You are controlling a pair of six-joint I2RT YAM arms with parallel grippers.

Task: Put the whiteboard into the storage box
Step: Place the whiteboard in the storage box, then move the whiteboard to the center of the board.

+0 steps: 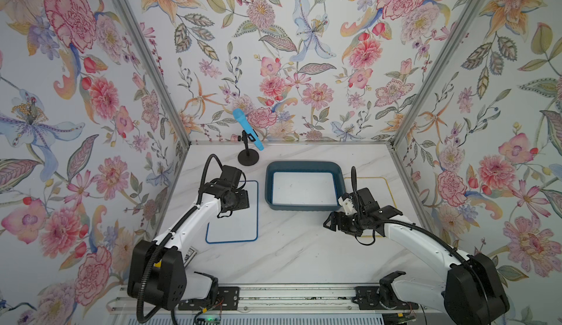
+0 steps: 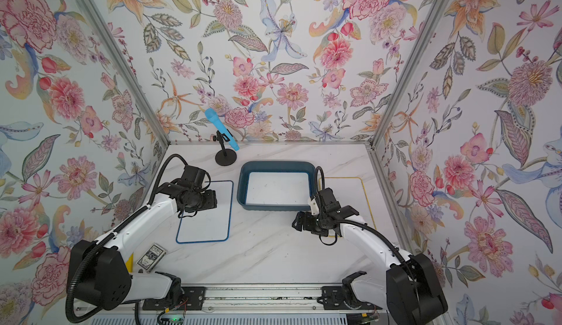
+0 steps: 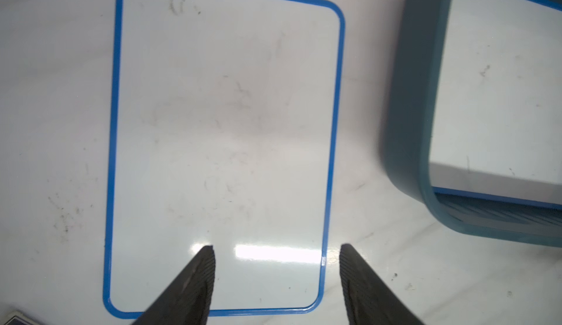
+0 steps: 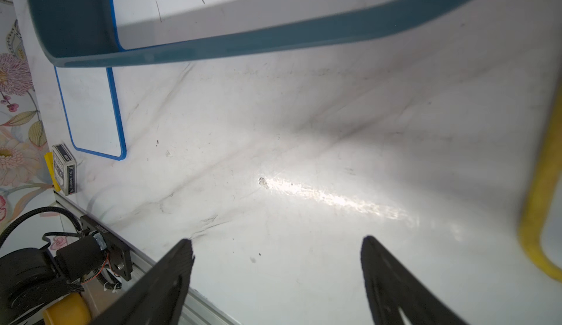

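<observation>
On the white marble counter [image 1: 289, 256], beside the shallow teal plastic storage box [image 1: 304, 164] (one board [image 1: 304, 189] lies inside), the blue-framed rectangular whiteboard [image 1: 237, 226] rests flat, left fingers [image 3: 194, 278] parted, empty, held well above it; right fingers [image 4: 170, 278] gape empty.

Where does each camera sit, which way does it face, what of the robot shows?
Top views: above the robot's base, facing down and forward over the table; left arm and right arm show.
Left wrist: on left arm, facing down at the loose blue whiteboard; open left gripper shows.
Right wrist: on right arm, facing across the table toward the box; open right gripper shows.
Shared: both wrist views show box and that whiteboard.
</observation>
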